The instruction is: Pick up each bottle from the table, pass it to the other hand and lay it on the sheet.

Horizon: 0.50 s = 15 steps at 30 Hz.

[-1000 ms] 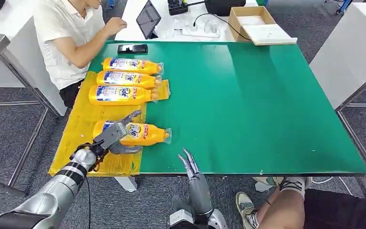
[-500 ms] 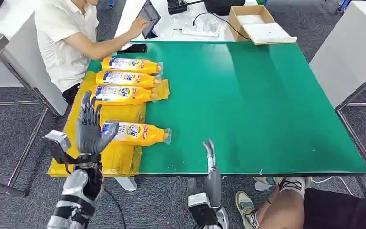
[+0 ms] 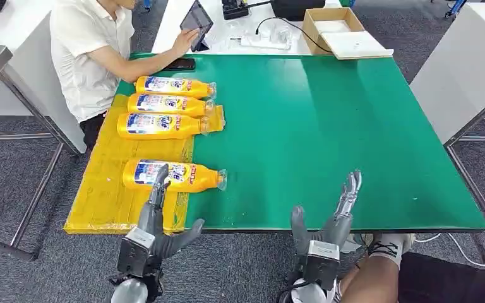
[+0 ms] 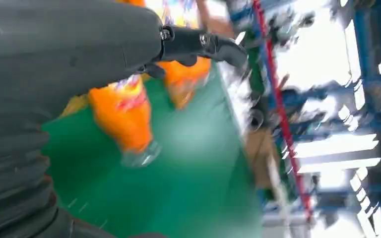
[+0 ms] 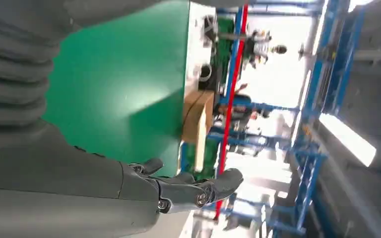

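Several orange bottles lie on their sides on the yellow sheet [image 3: 107, 189] at the left of the green table [image 3: 328, 126]. The nearest bottle [image 3: 173, 176] lies apart from the three others [image 3: 164, 105] farther back, its cap end over the green top. My left hand [image 3: 161, 221] is at the table's front edge just below that nearest bottle, fingers spread, holding nothing. My right hand [image 3: 331, 221] is raised at the front edge to the right, open and empty. In the blurred left wrist view, the nearest bottle [image 4: 124, 119] lies beyond my dark fingers [image 4: 203, 44].
A person in a white shirt [image 3: 88, 50] sits at the table's far left corner, touching a tablet [image 3: 196, 22]. A phone [image 3: 177, 64] lies at the far edge. A cardboard box [image 3: 338, 31] and cables sit behind the table. A person's legs and shoe [image 3: 385, 265] are at the lower right.
My left hand moved away from the nearest bottle, lifted, and drew back to the table's front edge. My right hand moved right and opened upward. The person reached for the tablet.
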Each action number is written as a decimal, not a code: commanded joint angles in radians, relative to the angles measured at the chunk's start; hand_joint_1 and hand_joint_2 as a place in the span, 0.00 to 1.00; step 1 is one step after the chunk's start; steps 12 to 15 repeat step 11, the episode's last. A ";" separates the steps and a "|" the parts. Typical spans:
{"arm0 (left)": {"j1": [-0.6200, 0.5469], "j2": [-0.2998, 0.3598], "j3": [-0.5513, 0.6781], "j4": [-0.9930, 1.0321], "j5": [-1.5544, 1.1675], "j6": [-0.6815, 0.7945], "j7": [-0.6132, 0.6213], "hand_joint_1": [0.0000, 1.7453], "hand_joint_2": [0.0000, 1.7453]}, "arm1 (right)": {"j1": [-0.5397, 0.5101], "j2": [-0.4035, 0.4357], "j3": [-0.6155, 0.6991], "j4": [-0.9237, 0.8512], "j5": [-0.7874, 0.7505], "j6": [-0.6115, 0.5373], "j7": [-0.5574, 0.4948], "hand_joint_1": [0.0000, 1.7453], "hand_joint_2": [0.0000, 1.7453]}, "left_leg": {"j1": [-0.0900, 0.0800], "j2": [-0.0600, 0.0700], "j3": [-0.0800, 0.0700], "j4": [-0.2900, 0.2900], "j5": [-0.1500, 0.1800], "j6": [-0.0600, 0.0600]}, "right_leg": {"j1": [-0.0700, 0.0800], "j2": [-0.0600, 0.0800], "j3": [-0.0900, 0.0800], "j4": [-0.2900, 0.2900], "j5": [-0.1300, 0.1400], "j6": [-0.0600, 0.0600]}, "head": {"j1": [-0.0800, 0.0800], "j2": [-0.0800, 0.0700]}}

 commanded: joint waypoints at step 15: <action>0.016 -0.022 0.025 -0.008 0.120 0.064 -0.086 0.00 1.00 | -0.132 -0.034 0.008 0.269 -0.026 -0.018 -0.031 0.00 1.00 | 0.002 0.004 0.004 -0.001 -0.001 -0.002 | 0.002 0.002 0.005 -0.001 0.000 -0.003 | 0.000 0.000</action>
